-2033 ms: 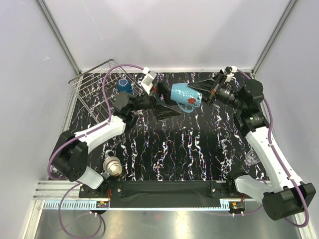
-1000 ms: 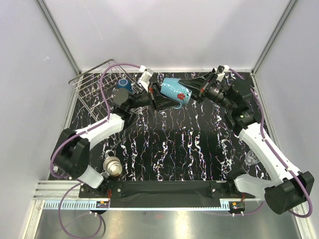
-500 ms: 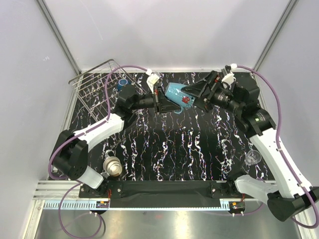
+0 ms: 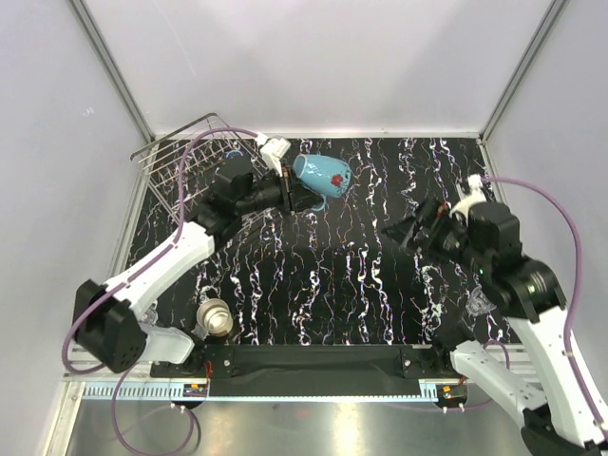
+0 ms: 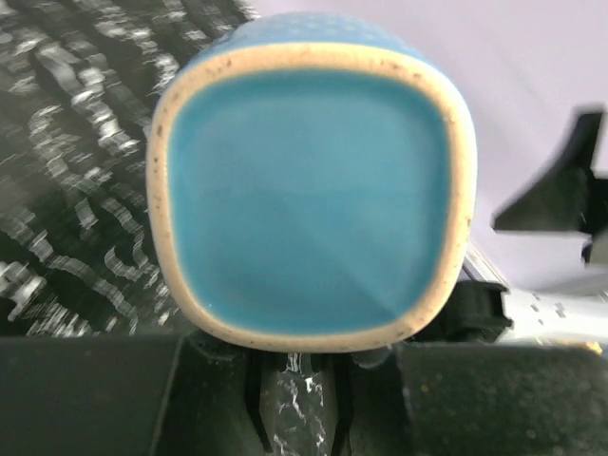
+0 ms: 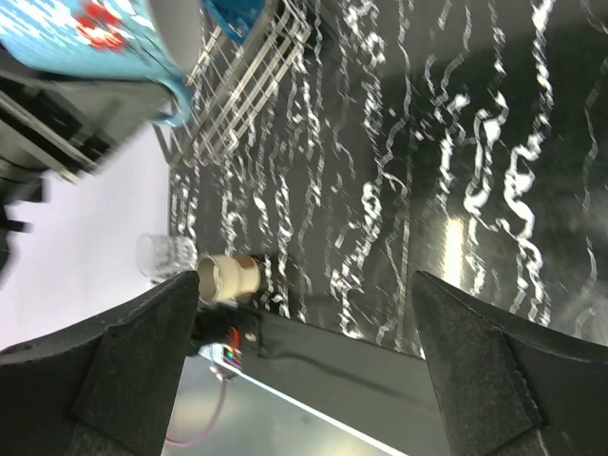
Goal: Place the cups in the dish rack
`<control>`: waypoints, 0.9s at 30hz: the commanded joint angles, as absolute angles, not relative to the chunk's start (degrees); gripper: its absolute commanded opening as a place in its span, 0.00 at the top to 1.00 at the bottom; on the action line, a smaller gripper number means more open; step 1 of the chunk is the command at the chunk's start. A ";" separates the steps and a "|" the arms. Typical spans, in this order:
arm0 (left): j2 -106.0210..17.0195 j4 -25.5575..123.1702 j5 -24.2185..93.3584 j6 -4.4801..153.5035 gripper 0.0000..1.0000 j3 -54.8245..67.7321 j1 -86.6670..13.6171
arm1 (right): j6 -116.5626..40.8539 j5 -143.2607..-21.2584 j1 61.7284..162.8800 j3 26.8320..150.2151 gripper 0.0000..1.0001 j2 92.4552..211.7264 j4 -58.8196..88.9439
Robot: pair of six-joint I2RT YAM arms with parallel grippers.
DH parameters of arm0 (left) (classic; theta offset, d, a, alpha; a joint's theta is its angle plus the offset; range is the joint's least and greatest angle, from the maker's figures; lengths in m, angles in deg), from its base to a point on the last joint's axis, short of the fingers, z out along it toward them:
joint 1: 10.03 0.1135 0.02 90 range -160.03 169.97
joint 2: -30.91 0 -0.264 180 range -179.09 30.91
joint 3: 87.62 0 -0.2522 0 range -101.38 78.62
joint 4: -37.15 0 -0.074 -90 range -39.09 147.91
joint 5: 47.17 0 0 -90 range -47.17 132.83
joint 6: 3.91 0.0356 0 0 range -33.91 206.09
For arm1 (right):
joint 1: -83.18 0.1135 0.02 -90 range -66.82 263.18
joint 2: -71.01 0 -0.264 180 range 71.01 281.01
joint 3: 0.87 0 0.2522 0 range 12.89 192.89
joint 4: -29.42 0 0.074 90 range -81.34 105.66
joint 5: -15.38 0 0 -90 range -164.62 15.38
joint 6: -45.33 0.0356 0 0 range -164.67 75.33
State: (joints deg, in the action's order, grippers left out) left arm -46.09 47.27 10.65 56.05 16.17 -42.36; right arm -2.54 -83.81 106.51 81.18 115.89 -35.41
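Observation:
The light blue cup [image 4: 320, 175] hangs tilted above the back of the table, just right of the dish rack [image 4: 176, 171]. My left gripper [image 4: 288, 190] is shut on it. In the left wrist view the cup's base faces the camera, and the left gripper [image 5: 294, 380] pinches its handle. My right gripper [image 4: 408, 231] stands open and empty at mid-right, well apart from that cup. The right wrist view shows the dark blue cup [image 6: 233, 14] in the rack [image 6: 247, 85]. The beige cup [image 4: 214, 316] stands near left. The clear glass [image 4: 478, 302] stands near right, partly hidden by the right arm.
The black marbled mat [image 4: 332, 275] covers the table between grey walls. A black bar [image 4: 313, 361] runs along the near edge between the arm bases. In the right wrist view the glass [image 6: 157, 255] and the beige cup [image 6: 228, 275] show beyond my wide-spread right gripper [image 6: 304, 277].
My right gripper has opened off the light blue cup and pulled back toward the near right. The left gripper has taken the cup and carried it left toward the rack.

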 commanded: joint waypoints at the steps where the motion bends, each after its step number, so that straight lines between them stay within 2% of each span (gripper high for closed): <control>1: -40.03 56.22 21.37 58.39 1.00 15.34 -42.28 | -4.68 -82.43 107.00 76.80 0.00 111.89 -36.46; 5: -36.69 70.36 34.26 58.76 1.00 12.98 -41.93 | -3.10 -88.31 107.00 74.07 0.00 110.48 -36.02; 10: -37.47 88.48 44.48 61.47 1.00 4.90 -39.56 | -0.29 -91.57 106.91 70.55 0.00 107.49 -32.61; 13: -37.21 93.08 50.73 63.50 1.00 1.46 -36.93 | 0.33 -92.28 107.00 71.07 0.00 106.87 -32.59; 18: -38.96 93.36 57.59 67.72 1.00 -0.30 -32.19 | -2.83 -90.88 107.00 74.06 0.00 107.31 -35.49; 27: -45.73 83.96 54.97 75.71 1.00 2.25 -26.55 | -6.87 -91.32 107.00 79.16 0.00 112.40 -36.46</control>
State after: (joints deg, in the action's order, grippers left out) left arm -44.29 92.76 54.45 71.00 3.12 -27.46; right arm -4.14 -90.65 106.51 76.64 111.24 -36.98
